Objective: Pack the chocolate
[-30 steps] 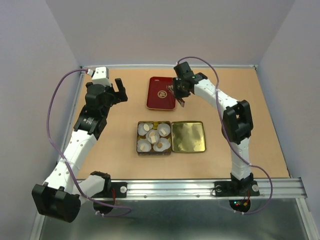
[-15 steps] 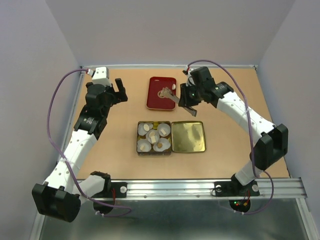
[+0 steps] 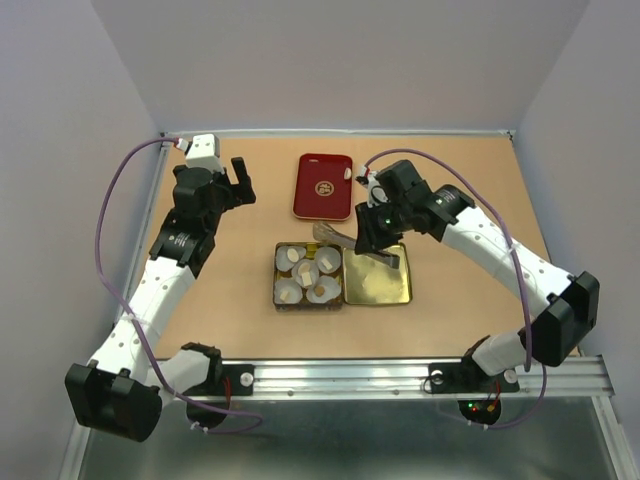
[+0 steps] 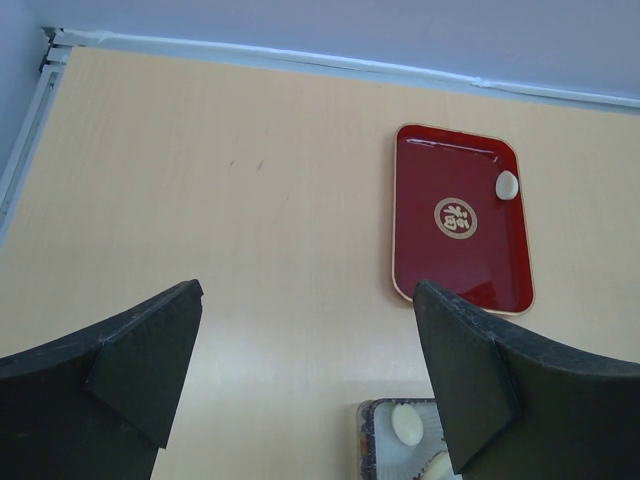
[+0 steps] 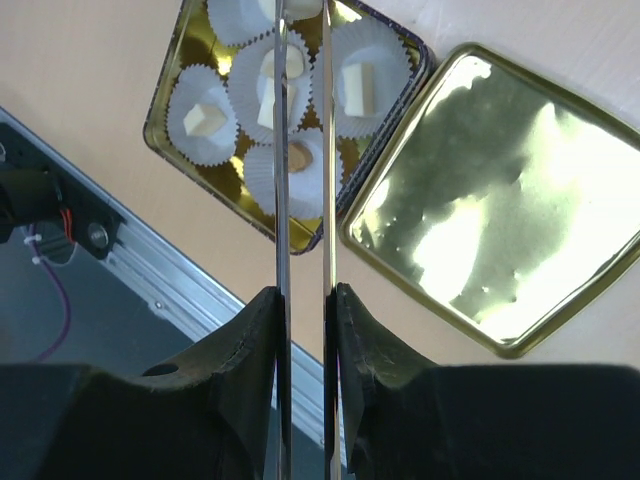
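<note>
My right gripper (image 3: pixel 372 232) is shut on long metal tweezers (image 3: pixel 338 238); their tips reach over the far edge of the open tin (image 3: pixel 277 300). In the right wrist view the gripper (image 5: pixel 304 292) holds the tweezers (image 5: pixel 282 180) straight up the frame, and a cream-white chocolate (image 5: pixel 300 8) shows between the tips. White paper cups in the tin (image 5: pixel 152 128) hold chocolate pieces (image 5: pixel 205 118), cream-white and light brown. One white chocolate (image 3: pixel 347 173) lies on the red tray (image 3: pixel 318 205). My left gripper (image 3: pixel 238 180) is open and empty, far left of the tray; it also shows in the left wrist view (image 4: pixel 308 295).
The gold tin lid (image 3: pixel 376 278) lies open side up, right of the tin and under my right wrist. The left wrist view shows the red tray (image 4: pixel 440 270), the chocolate on it (image 4: pixel 507 184) and a corner of the tin (image 4: pixel 365 440). A metal rail (image 3: pixel 400 375) runs along the near edge.
My right arm has swung from the red tray toward the near side, carrying the tweezers over the tin's far edge. The left arm has not moved.
</note>
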Action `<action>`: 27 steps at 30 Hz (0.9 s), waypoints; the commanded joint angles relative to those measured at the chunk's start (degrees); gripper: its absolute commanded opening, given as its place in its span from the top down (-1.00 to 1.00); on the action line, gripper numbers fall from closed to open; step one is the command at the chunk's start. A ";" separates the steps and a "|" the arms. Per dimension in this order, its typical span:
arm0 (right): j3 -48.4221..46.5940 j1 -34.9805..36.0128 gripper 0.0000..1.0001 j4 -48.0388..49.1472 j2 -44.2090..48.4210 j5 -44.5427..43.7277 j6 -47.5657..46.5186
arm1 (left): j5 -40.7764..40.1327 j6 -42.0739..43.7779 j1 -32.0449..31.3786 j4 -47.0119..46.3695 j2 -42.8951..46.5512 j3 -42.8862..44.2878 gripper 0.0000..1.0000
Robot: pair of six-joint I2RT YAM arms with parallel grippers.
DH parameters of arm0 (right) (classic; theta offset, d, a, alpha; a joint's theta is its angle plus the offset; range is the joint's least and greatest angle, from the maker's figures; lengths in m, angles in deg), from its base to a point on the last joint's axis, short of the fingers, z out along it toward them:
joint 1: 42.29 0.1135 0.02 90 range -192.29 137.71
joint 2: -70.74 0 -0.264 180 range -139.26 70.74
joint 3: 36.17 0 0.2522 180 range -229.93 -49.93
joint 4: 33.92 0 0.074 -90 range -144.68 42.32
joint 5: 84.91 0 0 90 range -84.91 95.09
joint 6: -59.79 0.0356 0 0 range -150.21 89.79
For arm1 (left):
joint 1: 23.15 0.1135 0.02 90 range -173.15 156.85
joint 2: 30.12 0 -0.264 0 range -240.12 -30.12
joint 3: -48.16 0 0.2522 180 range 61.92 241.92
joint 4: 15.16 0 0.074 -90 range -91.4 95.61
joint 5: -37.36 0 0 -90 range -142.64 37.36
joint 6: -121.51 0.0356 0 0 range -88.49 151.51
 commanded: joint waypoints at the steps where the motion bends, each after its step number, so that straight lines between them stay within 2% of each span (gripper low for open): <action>1: 0.55 0.69 0.46 -2.86 3.06 1.10 0.76 | -0.64 0.84 -0.33 -1.53 0.44 3.10 -0.97; 13: 1.52 1.13 0.44 -6.99 2.88 -1.27 0.32 | -0.55 0.76 -0.25 -1.53 0.62 3.10 -0.97; 27: 1.25 1.13 0.17 -7.35 1.74 -1.88 -0.39 | -0.63 0.84 -0.33 -1.35 0.70 3.10 -0.97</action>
